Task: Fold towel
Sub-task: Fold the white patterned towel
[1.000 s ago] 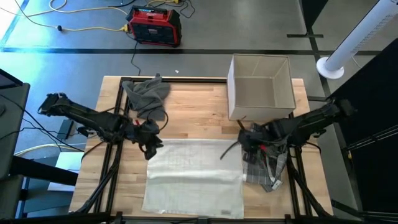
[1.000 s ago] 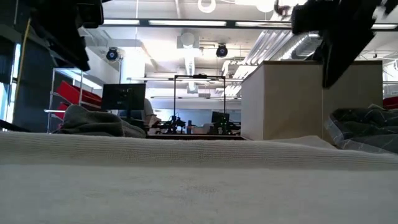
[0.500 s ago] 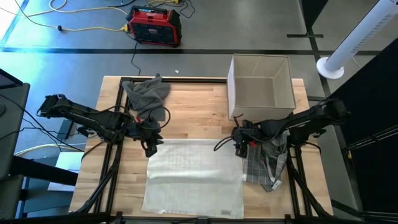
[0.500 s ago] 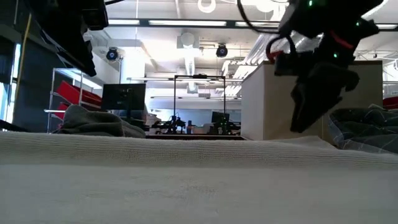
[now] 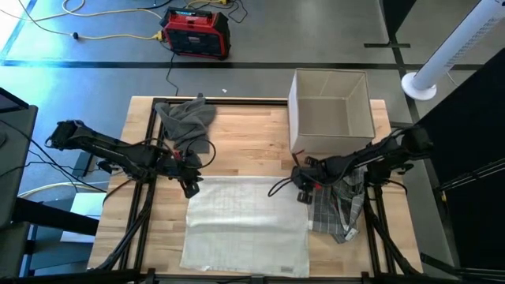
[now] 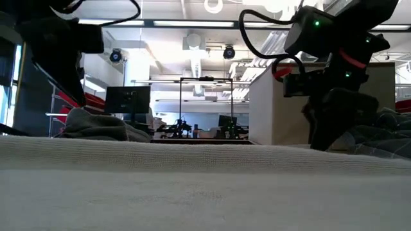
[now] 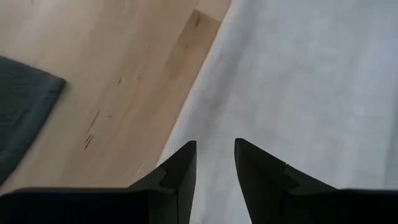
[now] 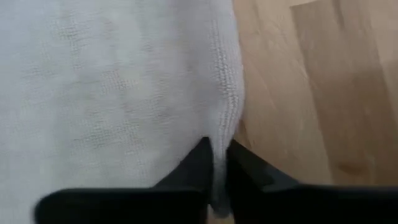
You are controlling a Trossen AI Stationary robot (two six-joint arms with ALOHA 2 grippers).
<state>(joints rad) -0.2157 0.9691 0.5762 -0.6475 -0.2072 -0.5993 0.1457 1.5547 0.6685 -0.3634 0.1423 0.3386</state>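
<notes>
A white towel (image 5: 246,225) lies spread flat on the wooden table. My left gripper (image 5: 189,188) is low over the towel's far-left corner. In the left wrist view it (image 7: 215,149) is open, its fingers standing over the towel's left edge (image 7: 186,118). My right gripper (image 5: 302,194) is down at the towel's far-right corner, shut on the towel's right edge. In the low view it (image 6: 324,131) reaches down to the towel's far edge. My right gripper pinches the towel's right edge (image 8: 229,118) between its two fingers, near the far-right corner. The fingers slant down from the table's right side. The hem rises a little into the fingers, and the towel beyond them lies flat on the table.
A crumpled grey cloth (image 5: 186,118) lies at the far left. An open beige box (image 5: 331,110) stands at the far right. A plaid cloth (image 5: 341,211) lies beside the towel's right edge, under the right arm. Bare wood (image 5: 252,146) lies between towel and box.
My right gripper has gone down and toward the table's left edge, from above the plaid cloth to the towel's far-right corner. My left gripper has come down a little at the far-left corner. The towel lies as before.
</notes>
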